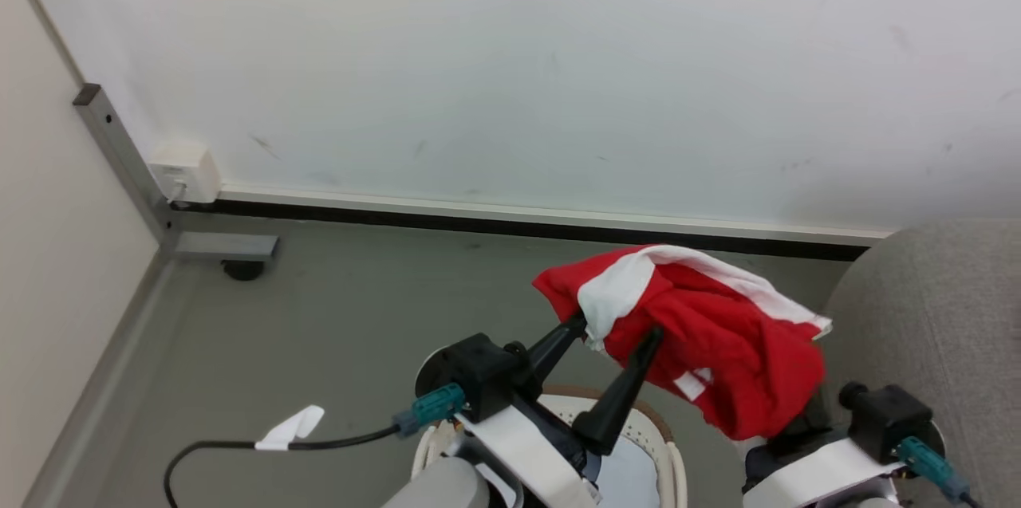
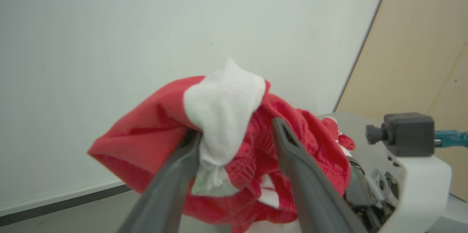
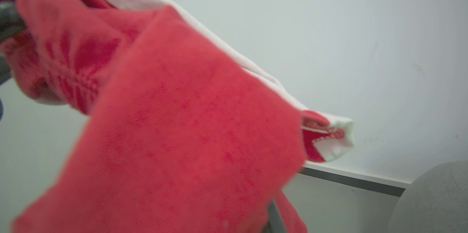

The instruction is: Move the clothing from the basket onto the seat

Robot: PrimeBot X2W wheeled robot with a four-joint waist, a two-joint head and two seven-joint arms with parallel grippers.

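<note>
The red clothing [image 1: 718,348] with a white panel hangs bunched in the air above the basket [image 1: 668,452], whose cream wall and brown rim peek out beneath my arms. My left gripper [image 1: 614,331] is letting go of the white and red cloth [image 2: 226,116], opening its two fingers, which stand fairly wide apart. My right gripper is buried under the cloth; its wrist [image 1: 881,420] shows, and a sliver of one finger [image 3: 275,218] pokes from the red clothing [image 3: 164,134]. The grey seat [image 1: 933,317] rises at the right, beside the hanging cloth.
A white wall with a dark baseboard [image 1: 510,222] closes the back. A socket box [image 1: 185,171] and a metal post foot [image 1: 225,246] sit in the left corner. A black cable with a white tag [image 1: 291,428] hangs in the air above the grey floor [image 1: 343,309].
</note>
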